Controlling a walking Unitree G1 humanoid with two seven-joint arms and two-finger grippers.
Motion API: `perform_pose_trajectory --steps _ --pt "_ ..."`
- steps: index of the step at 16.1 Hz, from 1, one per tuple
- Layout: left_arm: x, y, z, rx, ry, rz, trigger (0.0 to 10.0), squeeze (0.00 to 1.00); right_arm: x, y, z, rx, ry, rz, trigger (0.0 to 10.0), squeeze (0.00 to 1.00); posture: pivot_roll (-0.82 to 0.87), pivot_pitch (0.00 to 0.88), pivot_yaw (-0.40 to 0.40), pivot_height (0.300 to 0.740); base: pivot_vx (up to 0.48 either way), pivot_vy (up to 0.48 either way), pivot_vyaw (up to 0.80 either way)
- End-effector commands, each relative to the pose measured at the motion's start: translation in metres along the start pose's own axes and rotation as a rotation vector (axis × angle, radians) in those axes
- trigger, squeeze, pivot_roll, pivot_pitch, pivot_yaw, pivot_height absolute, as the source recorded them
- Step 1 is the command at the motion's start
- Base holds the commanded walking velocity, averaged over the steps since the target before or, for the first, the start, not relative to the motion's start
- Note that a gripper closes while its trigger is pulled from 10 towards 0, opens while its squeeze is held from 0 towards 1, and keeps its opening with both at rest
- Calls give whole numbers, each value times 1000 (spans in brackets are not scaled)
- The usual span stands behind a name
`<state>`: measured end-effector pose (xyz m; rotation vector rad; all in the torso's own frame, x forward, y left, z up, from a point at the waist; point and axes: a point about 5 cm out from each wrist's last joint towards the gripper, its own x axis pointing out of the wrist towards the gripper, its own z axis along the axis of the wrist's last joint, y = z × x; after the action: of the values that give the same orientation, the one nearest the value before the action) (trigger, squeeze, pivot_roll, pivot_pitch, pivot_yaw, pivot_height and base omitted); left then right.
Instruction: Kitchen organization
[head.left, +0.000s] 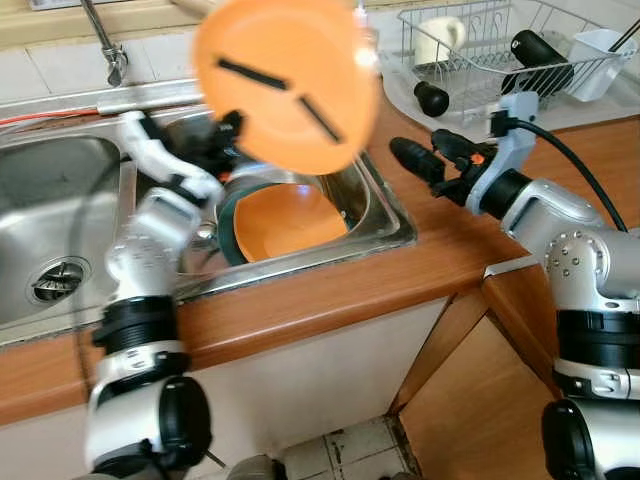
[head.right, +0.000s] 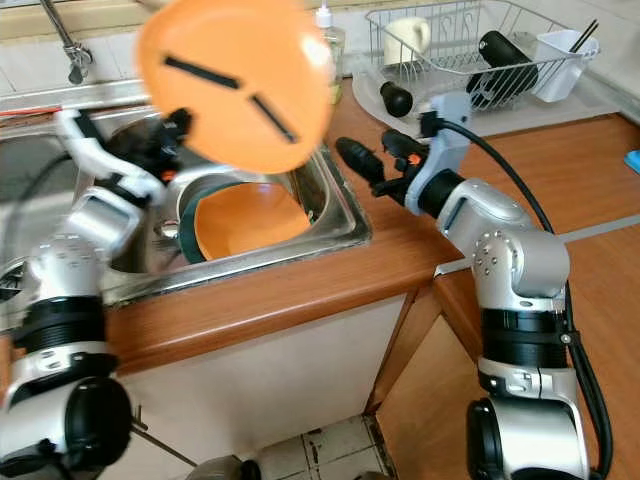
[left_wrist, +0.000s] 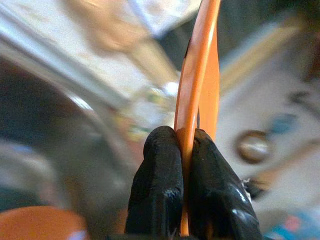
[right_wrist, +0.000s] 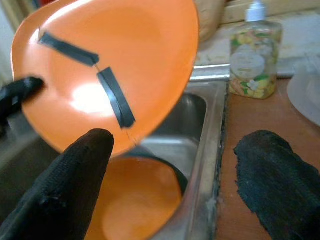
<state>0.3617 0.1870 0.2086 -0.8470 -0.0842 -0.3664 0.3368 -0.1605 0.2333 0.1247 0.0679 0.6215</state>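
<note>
Left wrist view: left gripper (left_wrist: 186, 150) jaws clamp orange plate (head.left: 285, 80) above steel sink (head.left: 390, 215); right gripper (right_wrist: 175, 170) jaws apart.

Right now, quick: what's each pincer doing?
Left pincer: shut on the rim of the orange plate, lifted over the sink.
Right pincer: open, holding nothing, over the counter edge.

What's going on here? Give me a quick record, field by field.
Left pincer: shut on the rim of an orange plate, held over the sink
Right pincer: open, over the counter beside the sink
In sink: orange bowl
Behind sink: soap bottle
Far right: dish rack with a mug
</note>
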Motion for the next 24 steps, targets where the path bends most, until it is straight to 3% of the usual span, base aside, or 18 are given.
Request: perform_pose_trajectory --steps 1,3,6,13,15,16,19,20,22,24 --pt "-6 13 6 57 8 96 0 0 -2 10 -4 -102 44 32 10000 0 -78 0 37 740 0 0 0" --pt "-10 29 8 119 23 211 0 0 -5 24 -11 -242 71 111 10000 0 -81 0 43 740 0 0 0" --pt "-11 37 2 145 68 282 0 0 -10 40 -19 -329 115 225 10000 0 -81 0 46 740 0 0 0" --pt "0 43 -24 52 232 369 0 0 -16 53 -35 -420 192 334 10000 0 -83 0 61 740 0 0 0" --pt "7 43 -31 38 292 373 4980 0 -16 55 -37 -433 197 345 10000 0 -88 0 71 740 0 0 0" --pt "9 43 -35 35 320 379 10000 0 -16 56 -38 -436 198 347 10000 0 -92 0 77 740 0 0 0" --pt "10 46 -41 41 375 418 10000 0 -15 57 -39 -445 202 347 10000 0 -97 0 87 740 0 0 0" --pt "11 46 -43 54 385 422 10000 714 -15 58 -40 -445 201 347 10000 0 -98 0 88 740 0 0 0" --pt "12 46 -43 55 392 419 10000 1000 -14 58 -40 -443 201 348 10000 0 -96 0 88 740 0 0 0" --pt "13 46 -44 60 402 412 10000 1000 -14 59 -41 -440 203 347 10000 0 -96 0 88 740 0 0 0"
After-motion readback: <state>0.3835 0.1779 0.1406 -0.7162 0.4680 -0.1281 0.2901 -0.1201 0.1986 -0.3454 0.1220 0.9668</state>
